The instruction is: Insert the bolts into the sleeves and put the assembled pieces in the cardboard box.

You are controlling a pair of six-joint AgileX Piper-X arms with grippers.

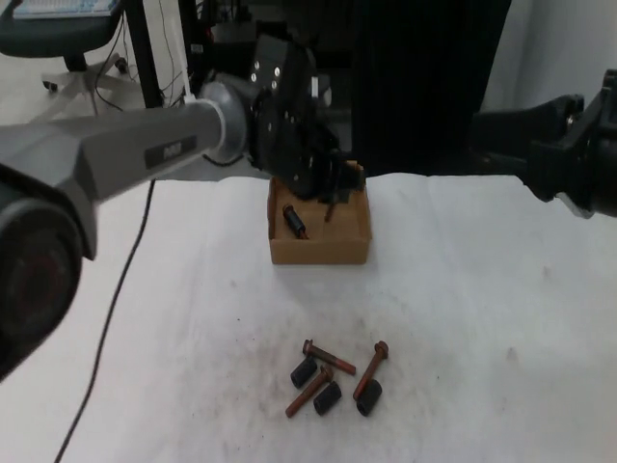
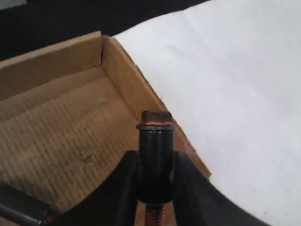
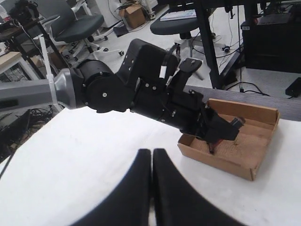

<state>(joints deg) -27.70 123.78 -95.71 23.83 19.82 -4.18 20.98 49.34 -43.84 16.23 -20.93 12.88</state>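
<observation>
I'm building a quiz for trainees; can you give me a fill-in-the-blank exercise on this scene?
The left gripper is ____ on an assembled piece above the cardboard box.
Inside the box lies ____ other assembled piece.
The jaws of the right gripper hold ____.
____ bolts lie on the bench.
Missing: shut; one; nothing; three.

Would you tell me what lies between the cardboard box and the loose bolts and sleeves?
In the high view, only bare white cover lies between the cardboard box and the bolts and sleeves.
</observation>
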